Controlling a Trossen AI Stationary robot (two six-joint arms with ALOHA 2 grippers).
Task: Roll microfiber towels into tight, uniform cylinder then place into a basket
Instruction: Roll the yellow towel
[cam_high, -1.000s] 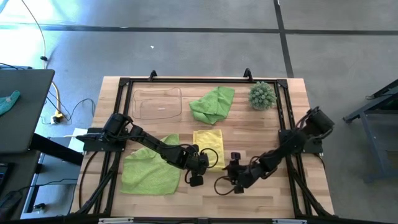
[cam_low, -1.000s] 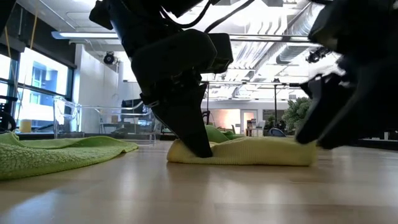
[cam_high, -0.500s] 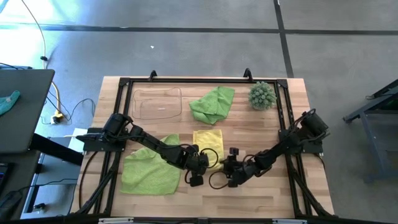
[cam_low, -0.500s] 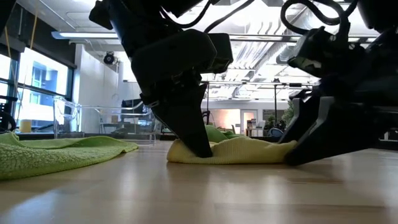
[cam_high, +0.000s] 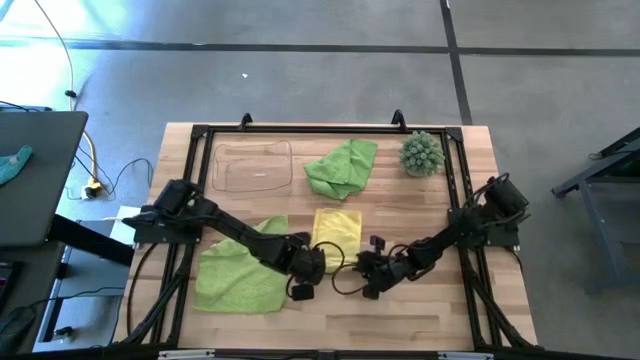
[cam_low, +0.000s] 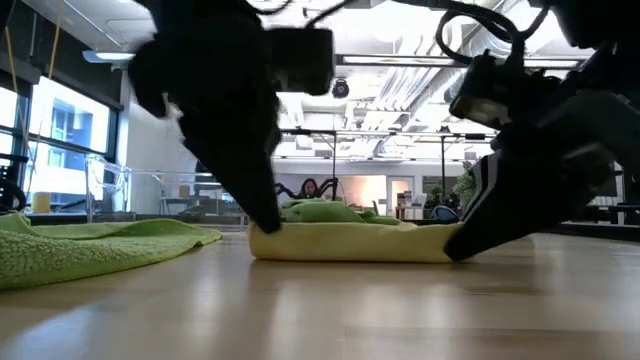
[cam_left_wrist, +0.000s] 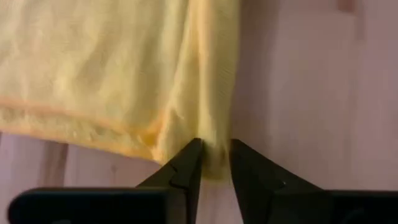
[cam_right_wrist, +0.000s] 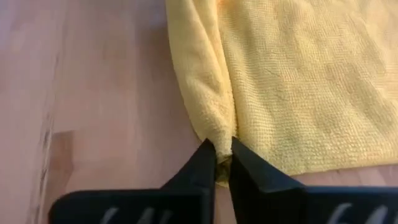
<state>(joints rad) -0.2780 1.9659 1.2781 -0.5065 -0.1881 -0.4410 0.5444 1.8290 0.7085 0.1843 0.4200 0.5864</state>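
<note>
a: high view showed the square yellow microfiber towel (cam_high: 336, 232) lying flat on the slatted wooden table (cam_high: 420, 320), in front of the crumpled lime green towel (cam_high: 342, 167) and beside the spread lime green towel (cam_high: 240, 272). the shallow clear plastic basket (cam_high: 254, 165) sat empty at the far left, well apart. what differed from a second before?

b: the right gripper (cam_high: 364, 281) had stood apart off the yellow towel's near right corner; it was now at that corner with its jaws together on the fabric. right wrist view confirmed a pinched ridge of cloth between its fingertips (cam_right_wrist: 208, 163). the left gripper (cam_high: 303, 274) had shifted outward to the near left corner.

a: left jaws?

b: nearly together on a fold of the towel's corner, per the left wrist view, fingertips (cam_left_wrist: 186, 163) straddling it; the jaws were wider open than before, possibly being reset.

a: meaning for the task?

b: in my judgement only the near right corner was now held, so the first roll had yet to begin. no towel was yet rolled.
</note>
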